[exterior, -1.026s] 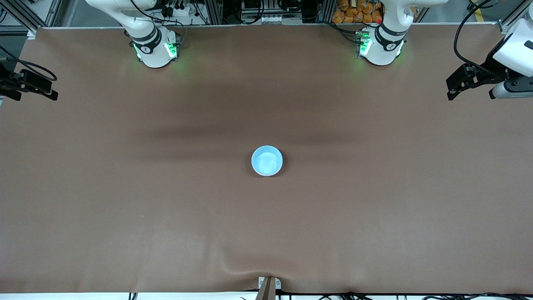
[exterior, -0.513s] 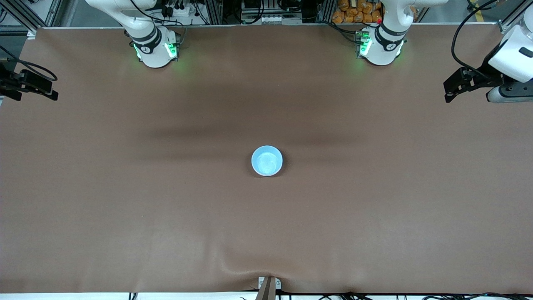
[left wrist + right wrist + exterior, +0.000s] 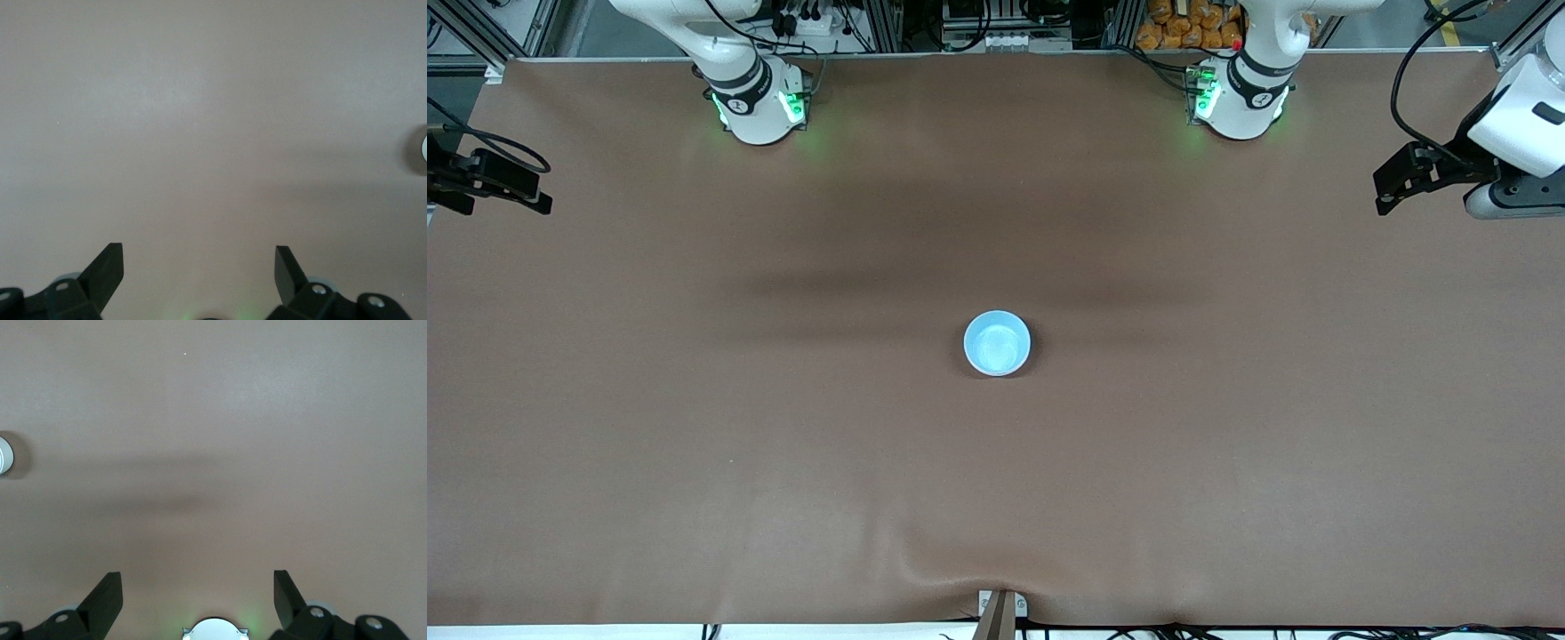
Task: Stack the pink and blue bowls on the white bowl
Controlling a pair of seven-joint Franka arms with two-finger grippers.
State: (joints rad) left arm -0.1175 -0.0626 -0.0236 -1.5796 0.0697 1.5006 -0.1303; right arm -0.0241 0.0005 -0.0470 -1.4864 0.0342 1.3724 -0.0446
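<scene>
A light sky-blue bowl (image 3: 997,343) stands upright at the middle of the brown table. Only its rim and inside show from above. No pink bowl and no white bowl show in any view. A sliver of the bowl shows at the edge of the left wrist view (image 3: 423,148) and of the right wrist view (image 3: 4,455). My left gripper (image 3: 1380,191) is open and empty over the left arm's end of the table (image 3: 199,263). My right gripper (image 3: 538,191) is open and empty over the right arm's end (image 3: 198,587). Both are well away from the bowl.
The two arm bases (image 3: 760,107) (image 3: 1236,102) with green lights stand along the table's edge farthest from the front camera. The brown cloth (image 3: 694,444) has a raised fold over a bracket (image 3: 1000,604) at the edge nearest that camera.
My left gripper has shifted slightly toward the table's middle and turned a little. The bowl and the right arm have not moved.
</scene>
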